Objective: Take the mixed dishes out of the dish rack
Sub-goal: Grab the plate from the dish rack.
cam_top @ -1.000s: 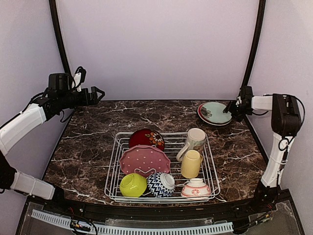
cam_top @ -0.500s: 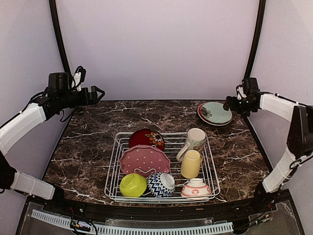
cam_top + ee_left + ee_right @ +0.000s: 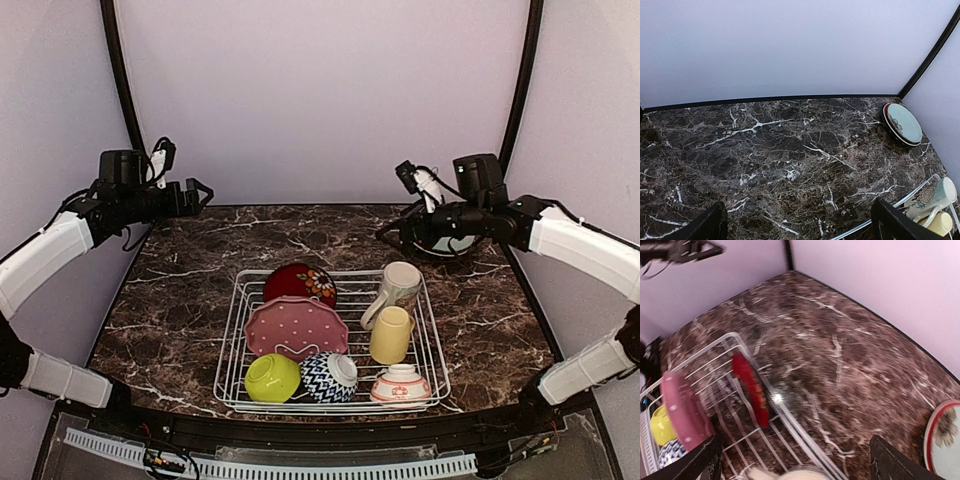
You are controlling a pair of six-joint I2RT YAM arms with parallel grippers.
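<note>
The white wire dish rack (image 3: 232,330) stands mid-table. It holds a red plate (image 3: 300,283), a pink dotted scalloped plate (image 3: 296,327), a cream mug (image 3: 398,285), a yellow mug (image 3: 390,335), a lime bowl (image 3: 272,378), a navy-zigzag bowl (image 3: 330,375) and a pink-white bowl (image 3: 401,385). A teal plate (image 3: 902,123) lies on a dark-rimmed plate at the back right, outside the rack. My right gripper (image 3: 398,232) is open and empty, raised over the rack's far right corner, with the red plate (image 3: 750,390) to its left. My left gripper (image 3: 195,190) is open and empty, high at the back left.
Marble table with walls behind and at both sides. Black frame posts (image 3: 515,100) stand at the back corners. The right arm partly hides the teal plate in the top view. The rack's far rim (image 3: 790,415) runs under the right gripper.
The right arm has swung left and up from beside the teal plate, towards the rack's far right corner. The left arm has not moved. The dishes have not moved.
</note>
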